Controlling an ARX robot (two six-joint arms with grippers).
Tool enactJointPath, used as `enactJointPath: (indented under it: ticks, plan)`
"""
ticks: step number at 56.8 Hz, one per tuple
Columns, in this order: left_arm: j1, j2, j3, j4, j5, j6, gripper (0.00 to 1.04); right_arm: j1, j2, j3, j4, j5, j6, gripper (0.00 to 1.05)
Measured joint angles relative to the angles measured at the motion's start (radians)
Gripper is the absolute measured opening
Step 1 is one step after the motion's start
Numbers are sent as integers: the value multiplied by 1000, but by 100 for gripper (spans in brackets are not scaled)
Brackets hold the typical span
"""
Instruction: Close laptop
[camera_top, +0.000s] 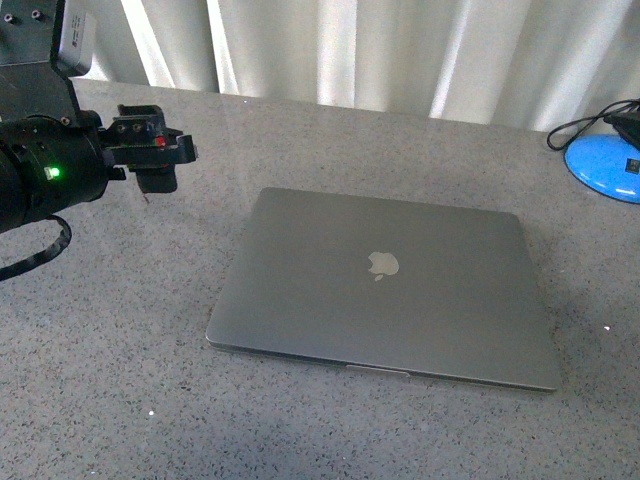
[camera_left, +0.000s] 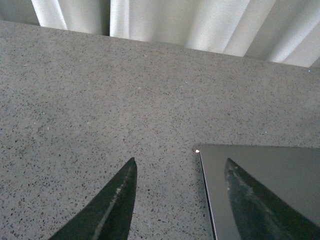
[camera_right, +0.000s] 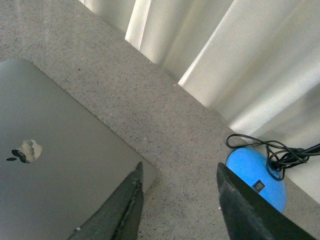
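The laptop (camera_top: 385, 285) lies shut and flat on the grey speckled table, its grey lid up with the apple logo (camera_top: 382, 264) showing. My left gripper (camera_top: 155, 180) is open and empty, held above the table to the left of the laptop's far left corner. In the left wrist view one corner of the laptop (camera_left: 270, 170) lies under one finger, and the gripper (camera_left: 180, 170) is open. In the right wrist view the gripper (camera_right: 179, 175) is open and empty to the right of the laptop. The right gripper does not show in the front view.
A blue round device (camera_top: 605, 165) with a black cable sits at the table's far right; it also shows in the right wrist view (camera_right: 257, 182). White curtains (camera_top: 400, 50) hang behind the table's back edge.
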Motion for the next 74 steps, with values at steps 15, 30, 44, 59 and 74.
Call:
enactJointPath:
  ticks: [15,30,44,59,74]
  plan:
    - [17,-4,-158,353,-195,57,4,9,-75,-197,478,279,409,14]
    - [19,-8,-183,355,-191,57,4,-56,-264,-323,400,227,473,1]
    - [151,-569,-558,261,-90,98,4,-58,-463,-397,270,225,486,1]
    - [177,-880,-639,54,-65,109,4,-58,-668,-432,111,225,490,1]
    - [177,-1213,-645,-265,-63,111,4,-58,-870,-441,-60,226,490,1]
